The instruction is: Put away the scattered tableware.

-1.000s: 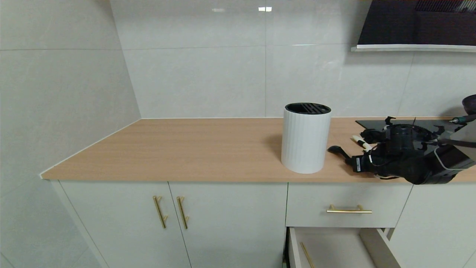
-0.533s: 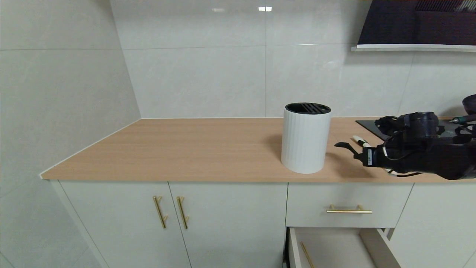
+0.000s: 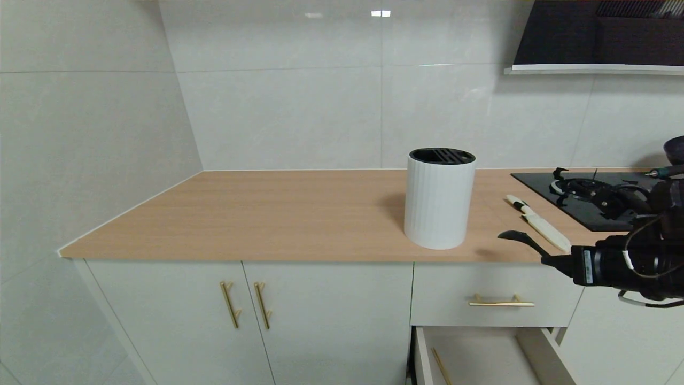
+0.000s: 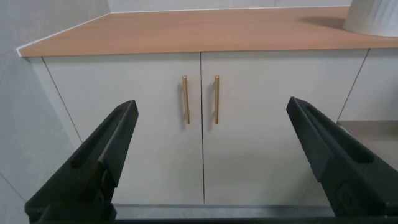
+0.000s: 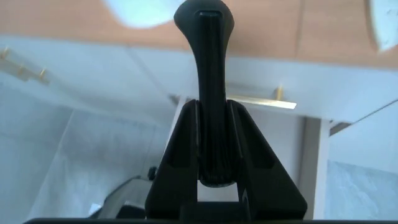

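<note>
Right pincer [image 3: 556, 261] clamped on black handle [image 3: 519, 238], near white knife block [image 3: 439, 200], left pincer [image 4: 211, 106] wide open, empty

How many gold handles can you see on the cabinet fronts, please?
3. Two upright handles sit side by side on the cupboard doors; one horizontal handle is on the shut drawer. The open drawer below may hide another.

Tiled wall [image 3: 278, 107], wooden counter [image 3: 267, 214], white cabinets [image 3: 187, 310]
</note>
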